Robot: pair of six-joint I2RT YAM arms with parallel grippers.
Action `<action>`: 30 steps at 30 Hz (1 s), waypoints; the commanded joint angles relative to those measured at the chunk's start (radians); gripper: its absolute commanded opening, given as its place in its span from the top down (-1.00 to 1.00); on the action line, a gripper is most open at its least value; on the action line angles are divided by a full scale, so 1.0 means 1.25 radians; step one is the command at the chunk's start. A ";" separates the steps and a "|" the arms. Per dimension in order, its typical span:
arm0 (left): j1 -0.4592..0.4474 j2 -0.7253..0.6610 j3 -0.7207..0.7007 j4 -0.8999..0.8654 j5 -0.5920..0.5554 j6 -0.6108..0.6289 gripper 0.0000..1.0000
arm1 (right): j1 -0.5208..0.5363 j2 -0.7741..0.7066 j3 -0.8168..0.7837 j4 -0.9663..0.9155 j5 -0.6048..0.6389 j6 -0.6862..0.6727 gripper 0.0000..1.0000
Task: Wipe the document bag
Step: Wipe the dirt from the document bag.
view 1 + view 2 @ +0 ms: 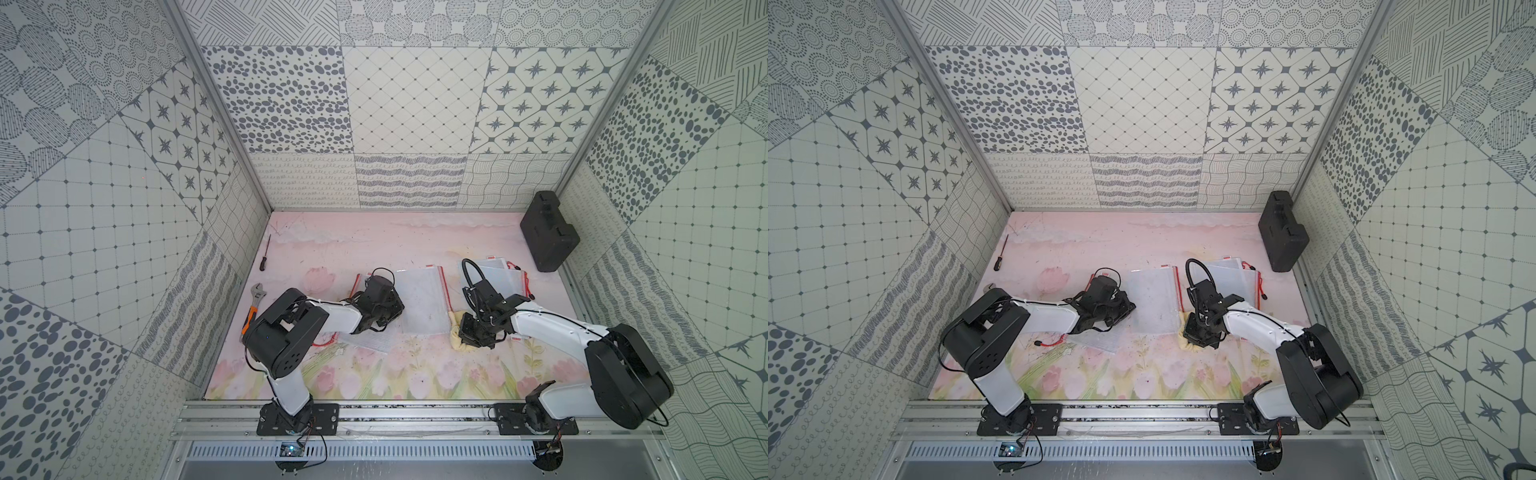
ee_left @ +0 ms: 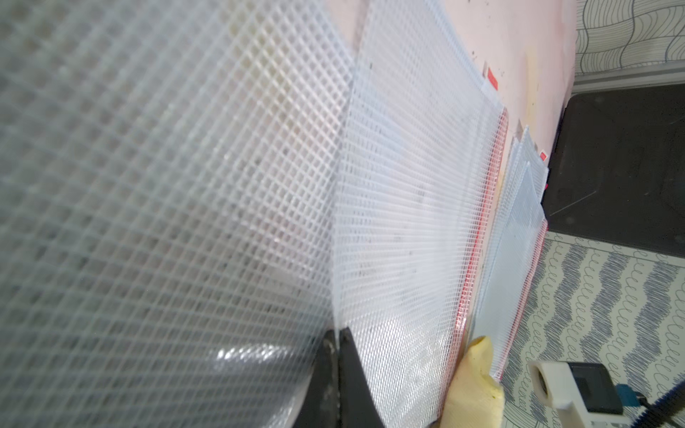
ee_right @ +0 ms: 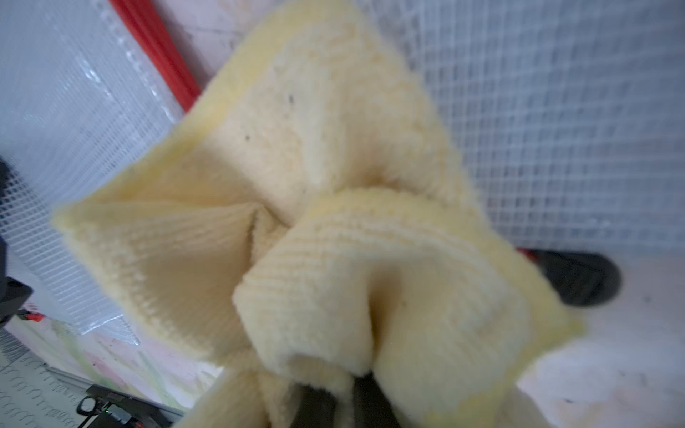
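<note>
Arm bases are bolted to the rail (image 1: 415, 415) along the near edge of the bench (image 1: 374, 245). The left end effector (image 2: 336, 335) is pinched shut on the edge of a mesh document bag (image 2: 166, 185). You only get that from the left wrist view, because in both top views the wrist covers the fingers. That bag lies skewed around mid-bench.

The right end effector (image 3: 344, 396) is clamped on a bunched yellow cloth (image 3: 333, 222). It sits at the near right corner of the second bag (image 1: 422, 301), right by its red zipper edge. A stack of bags (image 1: 494, 270) lies toward the right edge, with a black case (image 1: 548, 232) in the far right corner.

The screwdriver (image 1: 264, 253) and wrench (image 1: 254, 305) hug the left edge. In the top right view only the wrench head (image 1: 990, 286) peeks past the left elbow.

Roomiest spots are the far strip between screwdriver and case, and the tulip-print strip along the near edge.
</note>
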 commanded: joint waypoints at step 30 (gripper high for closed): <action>-0.088 -0.059 0.245 -0.521 -0.176 0.337 1.00 | -0.053 -0.158 0.246 -0.054 0.089 -0.134 1.00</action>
